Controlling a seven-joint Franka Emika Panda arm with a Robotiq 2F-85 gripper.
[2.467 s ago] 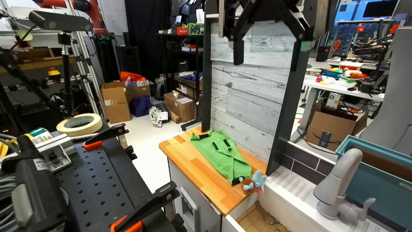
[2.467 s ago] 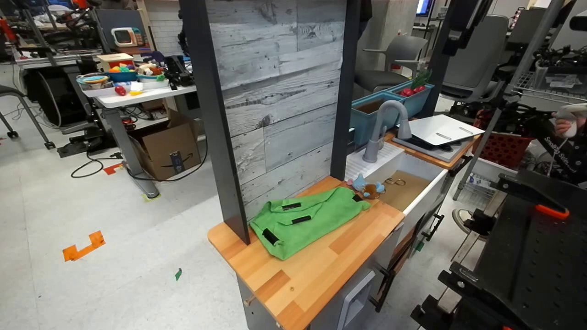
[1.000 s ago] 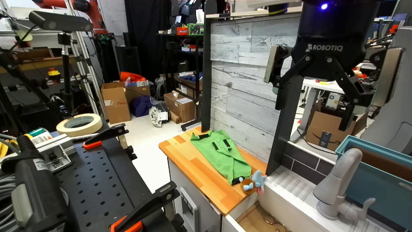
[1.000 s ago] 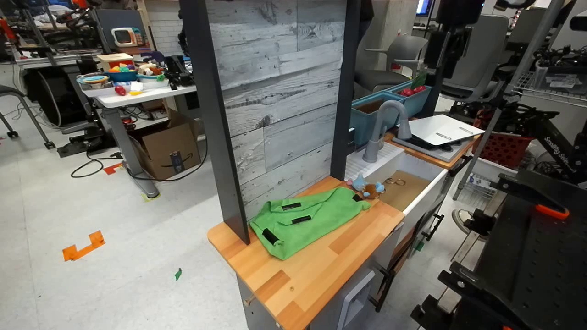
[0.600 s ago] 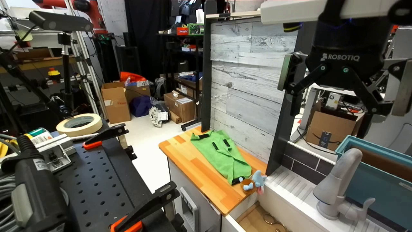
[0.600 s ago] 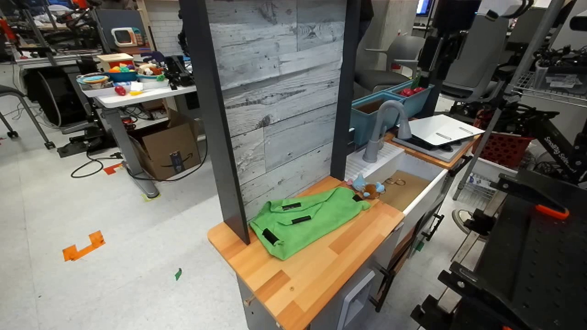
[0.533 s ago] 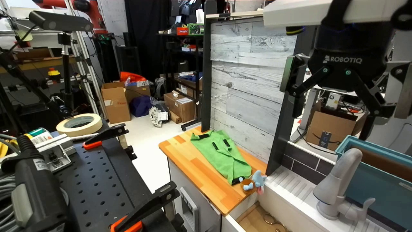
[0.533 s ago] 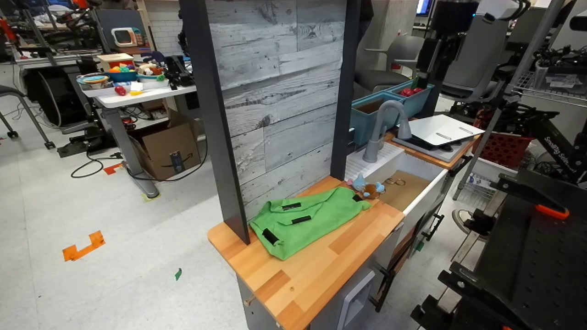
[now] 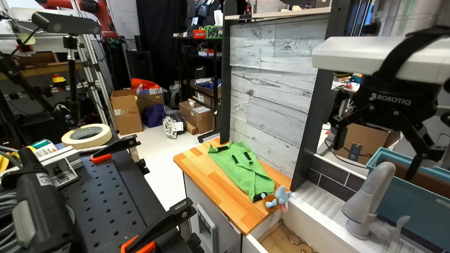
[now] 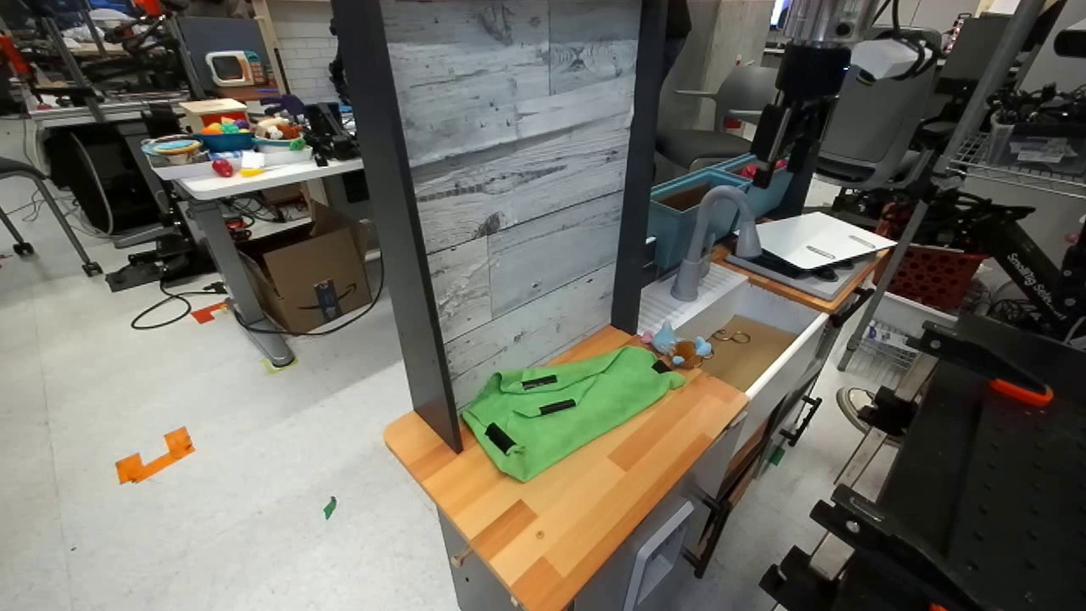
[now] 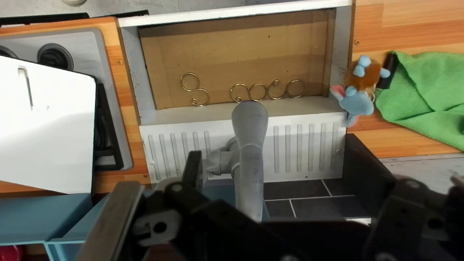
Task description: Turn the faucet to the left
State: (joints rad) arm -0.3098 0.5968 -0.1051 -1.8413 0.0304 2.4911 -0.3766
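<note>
Pincer (image 9: 374, 160) wide, seemingly above faucet (image 9: 368, 194)

We hold our gripper (image 9: 375, 160) with both fingers (image 9: 340, 137) pointing down and spread well apart. In an exterior view the whole of it looks slightly tilted, so one fingertip shows lower than its partner. Just above the fingers, black linkages (image 9: 415, 136) splay outward from the palm (image 9: 397, 101), which bears the lettering ROBOTIQ. Higher above the fingers we carry a white housing (image 9: 355, 54), bound on by a black strap (image 9: 395, 56); higher yet, in an exterior view, our silvery wrist (image 10: 827, 19) shows. In the wrist view we make out one finger, while its partner is hard to trace in the dark blur opposite.
</note>
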